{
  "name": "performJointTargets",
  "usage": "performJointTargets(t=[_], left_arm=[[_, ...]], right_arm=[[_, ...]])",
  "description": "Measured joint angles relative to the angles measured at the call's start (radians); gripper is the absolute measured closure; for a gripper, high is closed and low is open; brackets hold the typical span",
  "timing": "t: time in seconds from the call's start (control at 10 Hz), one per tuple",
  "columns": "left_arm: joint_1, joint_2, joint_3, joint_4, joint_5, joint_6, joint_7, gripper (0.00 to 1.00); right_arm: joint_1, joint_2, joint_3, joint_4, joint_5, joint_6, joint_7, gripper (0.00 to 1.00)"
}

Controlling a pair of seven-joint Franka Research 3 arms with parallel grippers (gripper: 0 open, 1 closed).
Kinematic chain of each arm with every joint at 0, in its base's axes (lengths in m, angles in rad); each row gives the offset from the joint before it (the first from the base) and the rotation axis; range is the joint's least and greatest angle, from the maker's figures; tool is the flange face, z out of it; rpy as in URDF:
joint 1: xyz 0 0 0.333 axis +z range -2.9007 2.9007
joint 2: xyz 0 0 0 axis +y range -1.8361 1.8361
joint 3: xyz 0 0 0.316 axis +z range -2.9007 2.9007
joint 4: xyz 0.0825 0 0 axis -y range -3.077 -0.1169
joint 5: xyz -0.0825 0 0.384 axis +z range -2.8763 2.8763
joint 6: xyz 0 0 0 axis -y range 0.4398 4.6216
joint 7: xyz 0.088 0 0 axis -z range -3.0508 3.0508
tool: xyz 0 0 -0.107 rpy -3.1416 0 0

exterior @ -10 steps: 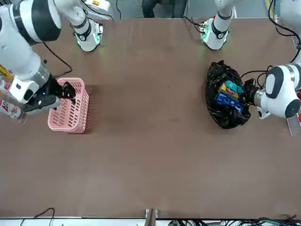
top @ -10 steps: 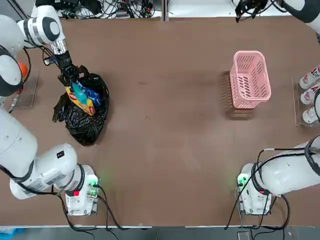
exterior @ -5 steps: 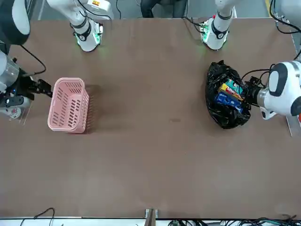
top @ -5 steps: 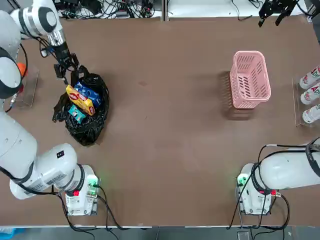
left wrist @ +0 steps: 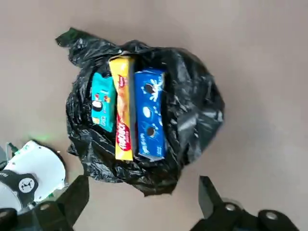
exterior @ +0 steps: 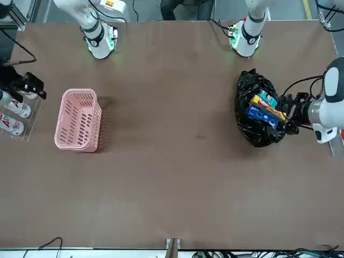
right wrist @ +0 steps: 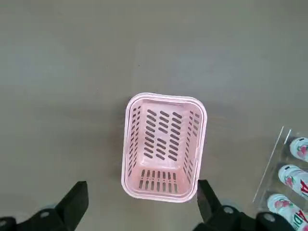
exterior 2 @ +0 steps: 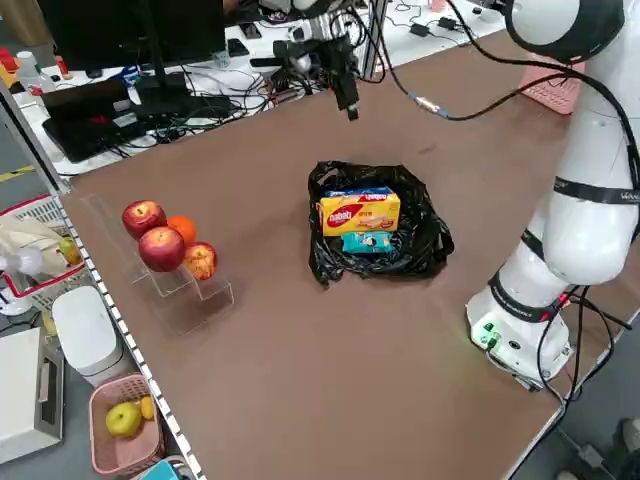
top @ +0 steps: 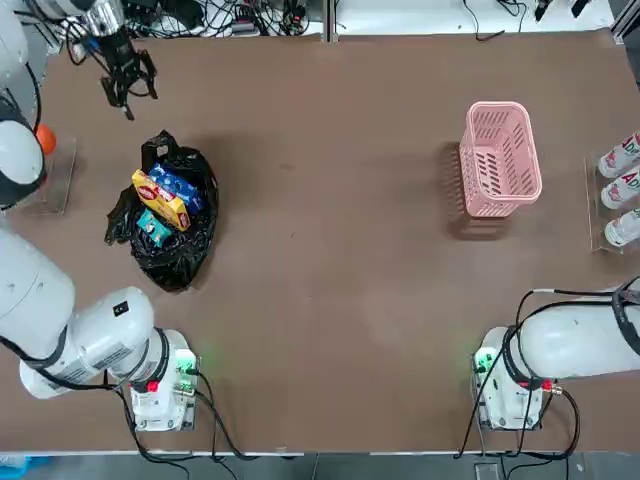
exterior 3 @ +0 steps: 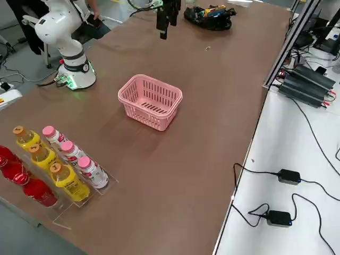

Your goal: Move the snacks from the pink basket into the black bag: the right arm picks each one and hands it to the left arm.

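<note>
Your left gripper (top: 128, 85) stands with its fingers spread wide and nothing between them, above the table just beyond the black bag (top: 185, 255). The right gripper (exterior: 29, 86) is likewise spread and empty, high above the pink basket (top: 500, 160), to one side of the rack of bottles (exterior 3: 58, 170).

All three snacks lie side by side in the bag's mouth: the blue packet (left wrist: 150, 113), the yellow packet (left wrist: 123, 108) and the teal packet (left wrist: 102, 102). The right wrist view shows only bare lattice inside the basket, so I judge the transfer finished.

What remains is to clear out cleanly: lift both arms straight away, keep the left fingers off the wrinkled plastic so the bag does not tip and spill, and keep the right gripper off the bottles.

The brown table (top: 330, 280) holds a clear stand with apples and an orange (exterior 2: 165, 245) at the left. Cables and power bricks (exterior 3: 287, 175) lie on a white bench beyond the basket's side.
</note>
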Motion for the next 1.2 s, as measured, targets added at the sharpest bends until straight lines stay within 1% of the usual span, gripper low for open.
performJointTargets(t=[0.1, 0.2, 0.3, 0.4, 0.5, 0.6, 0.7, 0.9, 1.0, 1.1, 1.2], left_arm=[[-0.001, -0.016, -0.009, 0.042, 0.000, -0.030, 0.044, 0.00], [-0.001, -0.036, -0.011, 0.081, 0.000, -0.052, 0.111, 0.00], [-0.006, -0.056, -0.005, 0.113, -0.007, -0.059, 0.198, 0.00], [-0.035, -0.073, 0.023, 0.143, -0.014, -0.064, 0.288, 0.00], [-0.102, -0.096, 0.085, 0.167, -0.015, -0.070, 0.389, 0.00], [-0.189, -0.127, 0.162, 0.179, -0.015, -0.072, 0.496, 0.00], [-0.257, -0.162, 0.222, 0.181, -0.015, -0.073, 0.626, 0.00], [-0.318, -0.215, 0.293, 0.189, -0.017, -0.074, 0.861, 0.00], [-0.363, -0.235, 0.341, 0.199, -0.027, -0.074, 0.914, 0.00], [-0.394, -0.251, 0.369, 0.204, -0.035, -0.074, 0.933, 0.00], [-0.406, -0.262, 0.371, 0.204, -0.035, -0.075, 0.938, 0.00]], right_arm=[[0.000, 0.004, 0.001, 0.038, 0.000, -0.029, 0.000, 0.00], [0.001, 0.009, 0.005, 0.056, 0.000, -0.037, 0.000, 0.00], [0.003, 0.015, 0.011, 0.066, 0.000, -0.038, 0.000, 0.00], [0.004, 0.021, 0.013, 0.076, 0.000, -0.038, 0.000, 0.00], [0.004, 0.024, 0.013, 0.078, -0.001, -0.048, 0.001, 0.00], [0.003, 0.027, 0.011, 0.075, -0.003, -0.063, 0.001, 0.00], [0.001, 0.033, 0.008, 0.065, -0.004, -0.068, 0.001, 0.00], [0.001, 0.037, 0.007, 0.021, -0.006, -0.060, 0.001, 0.00], [0.000, 0.037, 0.005, 0.006, -0.007, -0.053, 0.002, 0.00], [-0.002, 0.037, 0.003, 0.002, -0.007, -0.052, 0.002, 0.00], [-0.009, 0.037, 0.002, 0.001, -0.008, -0.052, 0.002, 0.00]])
